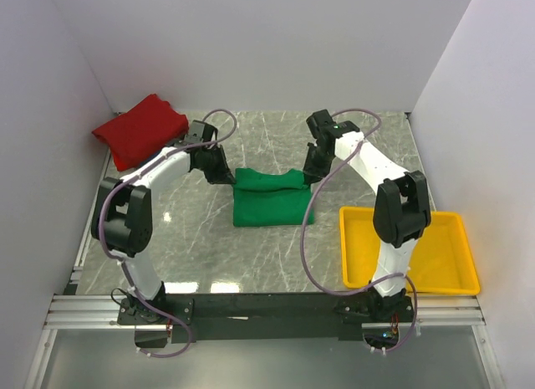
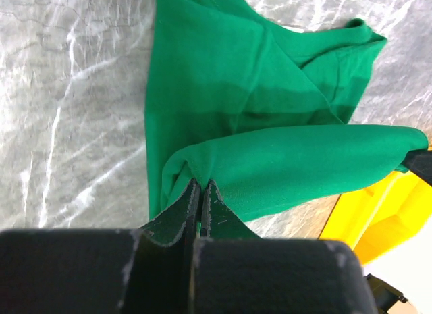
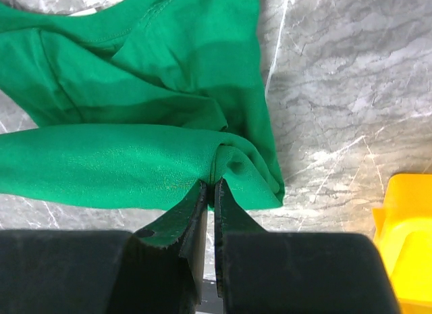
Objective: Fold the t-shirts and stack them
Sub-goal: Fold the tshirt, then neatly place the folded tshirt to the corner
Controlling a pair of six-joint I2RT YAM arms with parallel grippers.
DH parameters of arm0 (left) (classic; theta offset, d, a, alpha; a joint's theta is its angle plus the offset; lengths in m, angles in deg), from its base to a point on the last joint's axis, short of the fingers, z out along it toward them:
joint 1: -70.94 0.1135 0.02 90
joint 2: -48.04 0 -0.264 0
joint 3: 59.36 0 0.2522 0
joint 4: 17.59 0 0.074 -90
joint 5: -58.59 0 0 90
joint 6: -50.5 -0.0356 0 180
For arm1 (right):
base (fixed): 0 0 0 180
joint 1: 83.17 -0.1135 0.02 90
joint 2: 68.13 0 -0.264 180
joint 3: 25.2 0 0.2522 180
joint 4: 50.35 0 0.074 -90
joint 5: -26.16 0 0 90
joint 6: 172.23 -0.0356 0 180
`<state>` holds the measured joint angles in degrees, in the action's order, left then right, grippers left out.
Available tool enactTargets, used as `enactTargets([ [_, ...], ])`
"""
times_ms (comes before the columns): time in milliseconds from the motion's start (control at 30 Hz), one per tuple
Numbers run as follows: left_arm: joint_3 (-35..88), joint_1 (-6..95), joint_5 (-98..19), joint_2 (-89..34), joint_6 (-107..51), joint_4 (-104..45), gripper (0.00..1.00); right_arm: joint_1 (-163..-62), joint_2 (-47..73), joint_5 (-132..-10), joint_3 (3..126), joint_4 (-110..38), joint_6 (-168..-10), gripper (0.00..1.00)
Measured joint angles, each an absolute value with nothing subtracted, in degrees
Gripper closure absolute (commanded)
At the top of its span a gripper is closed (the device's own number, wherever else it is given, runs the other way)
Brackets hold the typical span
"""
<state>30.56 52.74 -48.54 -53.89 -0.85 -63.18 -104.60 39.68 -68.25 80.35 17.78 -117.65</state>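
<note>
Green t-shirt [image 1: 267, 203], table centre: soft, light cotton, probably best held at its fold corners, these pinched by left gripper [image 1: 224, 176] (9 o'clock) and right gripper [image 1: 311, 173] (3 o'clock); red t-shirt [image 1: 138, 131], 10 o'clock.

White shells over bulky black joints on the left arm [image 1: 163, 173] and right arm [image 1: 374, 165] — mauve cables [image 1: 303, 247] looping alongside, scuffed matte-black fingers [image 2: 177, 213], bases bolted to a black rail [image 1: 267, 307].
</note>
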Motion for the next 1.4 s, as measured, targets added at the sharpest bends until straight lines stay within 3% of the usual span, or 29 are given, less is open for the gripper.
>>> enactTargets([
  [367, 36.8, 54.2, -50.2, -62.0, -2.4, -63.3, 0.99, -103.1, 47.1, -69.3, 86.9, 18.8, -116.4, 1.00],
  [433, 37.9, 54.5, -50.3, -62.9, -2.5, -63.4, 0.88, -102.8, 48.5, -69.5, 88.4, 19.0, -116.0, 0.99],
  [467, 38.3, 54.6, -50.4, -63.3, -2.6, -63.3, 0.78, -102.7, 49.1, -69.6, 89.1, 19.1, -115.8, 0.93],
  [500, 38.8, 54.8, -50.5, -63.7, -2.8, -63.4, 0.67, -102.5, 49.9, -69.7, 90.1, 19.4, -115.7, 0.73],
  [533, 39.2, 54.9, -50.4, -64.1, -3.0, -63.4, 0.45, -102.4, 50.7, -69.8, 91.0, 19.4, -115.5, 0.63],
  [600, 40.4, 55.3, -50.4, -64.8, -3.4, -63.7, 0.28, -101.9, 52.3, -70.0, 93.0, 19.8, -115.0, 0.45],
  [733, 42.8, 56.2, -49.8, -65.3, -3.5, -64.3, 0.16, -100.8, 54.8, -70.8, 97.6, 20.1, -113.6, 0.36],
  [967, 44.2, 57.1, -49.3, -64.8, -4.1, -63.9, 0.15, -99.9, 53.5, -70.8, 101.3, 19.0, -112.3, 0.35],
  [1400, 24.4, 57.1, -53.7, -54.8, -3.8, -54.8, 0.15, -104.5, 43.5, -75.8, 85.6, 11.4, -111.0, 0.41],
])
